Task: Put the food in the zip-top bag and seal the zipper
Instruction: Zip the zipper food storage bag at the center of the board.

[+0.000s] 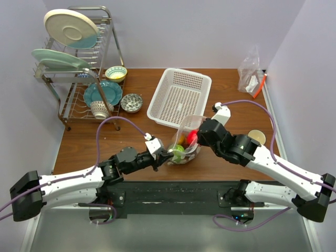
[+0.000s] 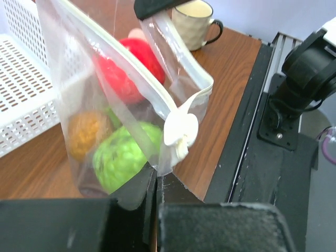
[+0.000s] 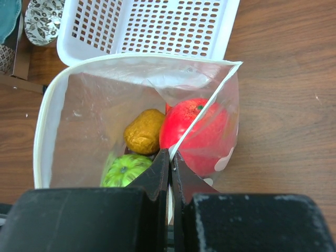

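We start at the left tool (image 1: 163,156). Its jaws are pressed together on the side edge of the zip-top bag (image 1: 185,140), just under the near end of the zipper (image 3: 40,136). The bag stands on the worktop (image 1: 94,142) directly ahead of this tool's fingertips, rising above them.

The food sits low inside the bag, beyond the left tool's tips: a green ball (image 2: 123,157) nearest, an orange piece (image 2: 86,131) further off, and a red apple (image 2: 131,65) above and behind them. We see no loose food beside either tool.

The right tool (image 1: 202,137) is clamped shut on the opposite mouth edge, and the pale strip runs straight into its jaws. Past its tips the mouth gapes wide, with the white basket (image 3: 157,23) lying further on.

We judge the filling done and the sealing step in hand, with the left tool pinching one end of the mouth and the right tool one lip partway along. The next move calls for drawing the two ends apart until both strips lie flat against each other. Then the zipper must be pressed along its full width without tipping the bag.

We can read no brand or writing. The bag carries only white blot-like marks (image 2: 181,131), with no letters we can make out.
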Robot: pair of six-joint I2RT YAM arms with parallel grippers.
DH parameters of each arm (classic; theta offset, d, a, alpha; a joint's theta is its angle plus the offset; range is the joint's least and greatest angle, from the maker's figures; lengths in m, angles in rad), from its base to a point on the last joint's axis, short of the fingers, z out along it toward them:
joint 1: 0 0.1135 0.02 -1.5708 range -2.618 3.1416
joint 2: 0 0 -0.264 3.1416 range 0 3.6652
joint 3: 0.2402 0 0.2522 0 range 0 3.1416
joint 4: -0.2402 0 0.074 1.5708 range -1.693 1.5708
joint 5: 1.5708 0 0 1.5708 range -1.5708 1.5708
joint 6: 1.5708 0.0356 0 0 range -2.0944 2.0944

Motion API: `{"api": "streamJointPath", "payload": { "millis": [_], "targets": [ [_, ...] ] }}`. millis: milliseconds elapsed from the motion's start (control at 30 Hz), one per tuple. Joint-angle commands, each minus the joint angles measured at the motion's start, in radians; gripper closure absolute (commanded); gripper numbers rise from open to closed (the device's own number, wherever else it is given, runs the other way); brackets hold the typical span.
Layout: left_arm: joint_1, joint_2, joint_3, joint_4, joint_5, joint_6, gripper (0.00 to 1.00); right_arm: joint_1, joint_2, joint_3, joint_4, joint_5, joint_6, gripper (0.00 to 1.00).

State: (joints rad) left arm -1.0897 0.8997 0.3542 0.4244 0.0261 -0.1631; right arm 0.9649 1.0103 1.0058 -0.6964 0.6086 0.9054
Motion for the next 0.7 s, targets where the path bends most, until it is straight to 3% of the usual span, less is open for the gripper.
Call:
{"api": "streamJointPath", "payload": {
  "millis": [0, 33, 133, 167, 267, 300, 333, 433, 667],
  "targets": [
    [-0.006, -0.024, 0.089, 0.005, -0.008, -0.039, 1.00, 0.001, -0.035, 0.028, -0.012, 0.068, 0.004, 1.00],
    [-0.006, -0.031, 0.091, -0.001, 0.000, -0.044, 1.00, 0.001, -0.036, 0.030, -0.020, 0.091, -0.029, 0.98],
    [-0.006, -0.065, 0.077, -0.012, 0.018, -0.056, 1.00, 0.001, -0.058, 0.046, -0.005, 0.111, -0.164, 0.75],
    [-0.006, -0.071, 0.074, -0.021, 0.027, -0.061, 1.00, 0.000, -0.081, 0.053, 0.042, 0.067, -0.342, 0.71],
    [-0.006, -0.093, 0.060, -0.047, 0.029, -0.079, 1.00, 0.001, -0.131, 0.051, 0.173, -0.269, -0.634, 0.44],
    [-0.006, -0.100, 0.058, -0.053, 0.028, -0.082, 1.00, 0.001, -0.168, 0.039, 0.201, -0.335, -0.673, 0.30],
    [-0.006, -0.101, 0.055, -0.064, 0.023, -0.087, 1.00, 0.001, -0.183, 0.031, 0.253, -0.448, -0.706, 0.25],
    [-0.006, -0.111, 0.051, -0.076, 0.021, -0.093, 1.00, 0.003, -0.226, -0.016, 0.354, -0.588, -0.799, 0.16],
    [-0.006, -0.122, 0.043, -0.095, 0.024, -0.098, 1.00, 0.001, -0.204, -0.130, 0.541, -0.971, -1.066, 0.19]
  ]
}}
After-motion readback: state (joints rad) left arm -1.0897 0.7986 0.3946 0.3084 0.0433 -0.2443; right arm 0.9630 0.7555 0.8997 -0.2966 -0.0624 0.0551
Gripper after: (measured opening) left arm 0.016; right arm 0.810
